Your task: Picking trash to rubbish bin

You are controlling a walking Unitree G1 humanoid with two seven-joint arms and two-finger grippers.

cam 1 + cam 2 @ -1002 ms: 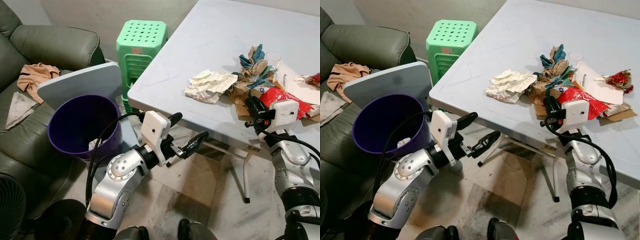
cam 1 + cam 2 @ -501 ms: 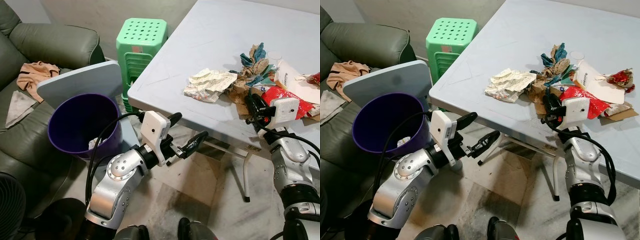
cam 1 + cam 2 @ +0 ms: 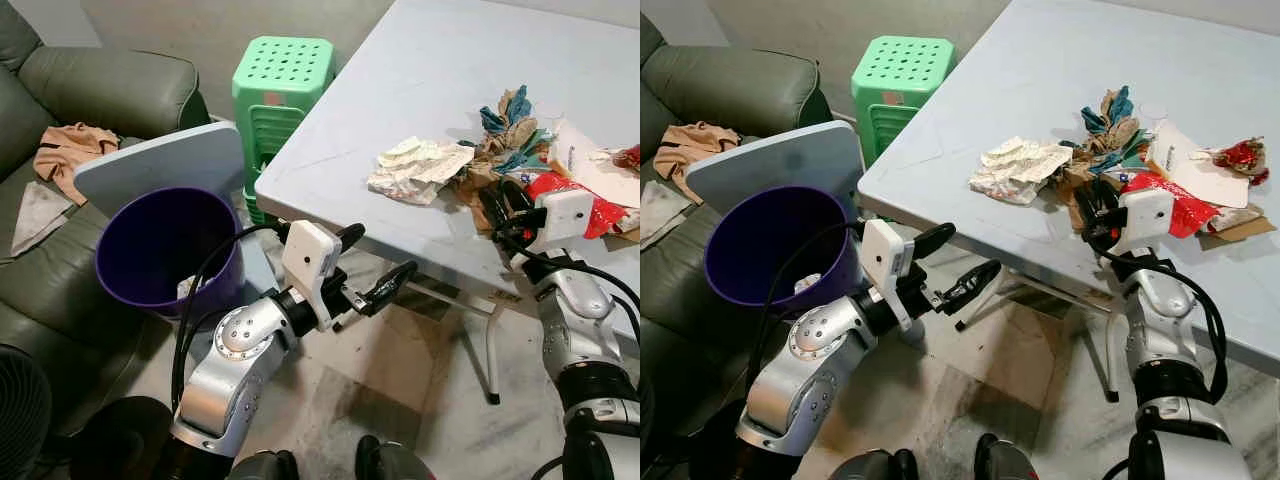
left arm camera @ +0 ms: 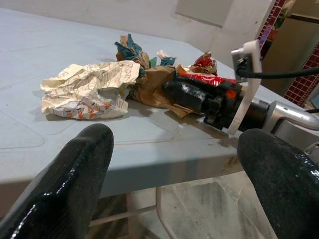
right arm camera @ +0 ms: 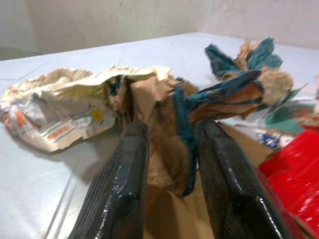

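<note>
The trash lies in a loose heap on the pale grey table (image 3: 440,70), near its front edge: a crumpled, printed off-white paper wrapper (image 3: 415,170), creased brown paper (image 5: 159,119) with teal and tan twisted scraps (image 3: 505,120) above it, a glossy red plastic packet (image 3: 560,190) and a flat white card (image 3: 595,165) that runs out of the picture at the side. The right gripper (image 3: 497,203) reaches over the table edge into the heap; in its wrist view its two long, shiny black fingers (image 5: 119,184) stand a narrow gap apart with a fold of the brown paper between them, though whether the pads press on the paper cannot be made out. The left gripper (image 3: 370,270) hangs just off the table edge, to the right of the bin, its rubbery black fingers (image 4: 75,174) spread wide and holding nothing. The rubbish bin (image 3: 165,250) is a round, smooth purple plastic tub on the seat of a grey-blue chair to the robot's left, with a bit of pale rubbish at its bottom and the chair's flat grey-blue backrest behind its rim. Beyond it stands a stack of green plastic stools (image 3: 280,85) with a perforated top, partly hidden by the table corner. A dark green leather sofa (image 3: 100,90) is cut off at the picture's edge, with a rumpled tan cloth (image 3: 70,150) on its seat. The floor (image 3: 420,400) is mottled stone tile.
</note>
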